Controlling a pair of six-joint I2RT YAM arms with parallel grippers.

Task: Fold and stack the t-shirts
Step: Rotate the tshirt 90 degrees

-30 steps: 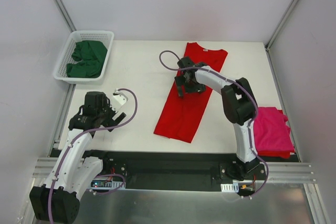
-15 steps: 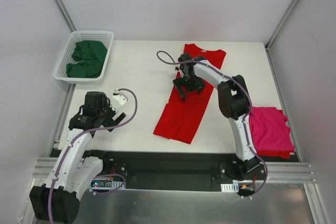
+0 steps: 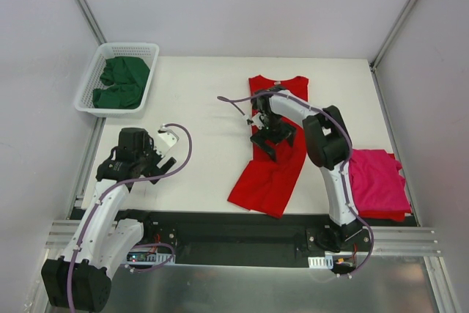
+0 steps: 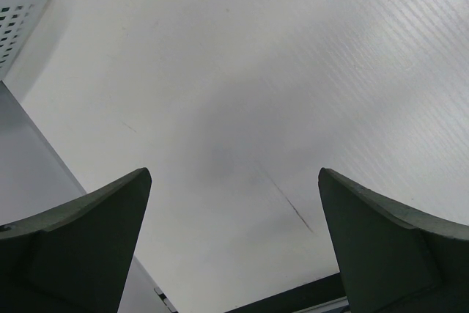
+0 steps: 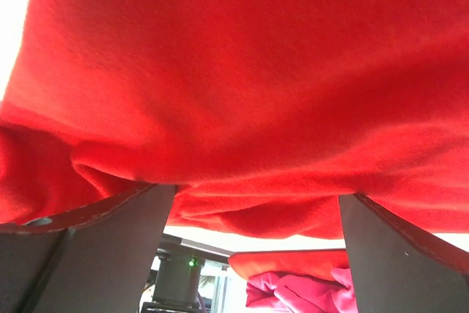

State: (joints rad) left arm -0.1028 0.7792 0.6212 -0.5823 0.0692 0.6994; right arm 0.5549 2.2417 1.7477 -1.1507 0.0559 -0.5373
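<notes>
The white basket (image 3: pixel 86 86), far left, holds the dark green t-shirts (image 3: pixel 121 84), which are heaped, so their number cannot be counted. The left gripper (image 4: pixel 234 174) hangs over the bare table (image 3: pixel 198 108), jaws spread wide and empty, apparently parked clear of the work. At centre, the red t-shirt (image 3: pixel 267 181) lies as a long narrow strip, collar at the far end, near half rumpled. The right gripper (image 5: pixel 256 192) bears on it mid-length, jaws wide, with cloth bunched between them. No pinch is visible, so this is judged a press to drag or straighten. From above, the arm hides the contact. The magenta t-shirt (image 3: pixel 377 181) rests folded at near right, probably starting the stack. A red edge beneath it is unidentifiable.
</notes>
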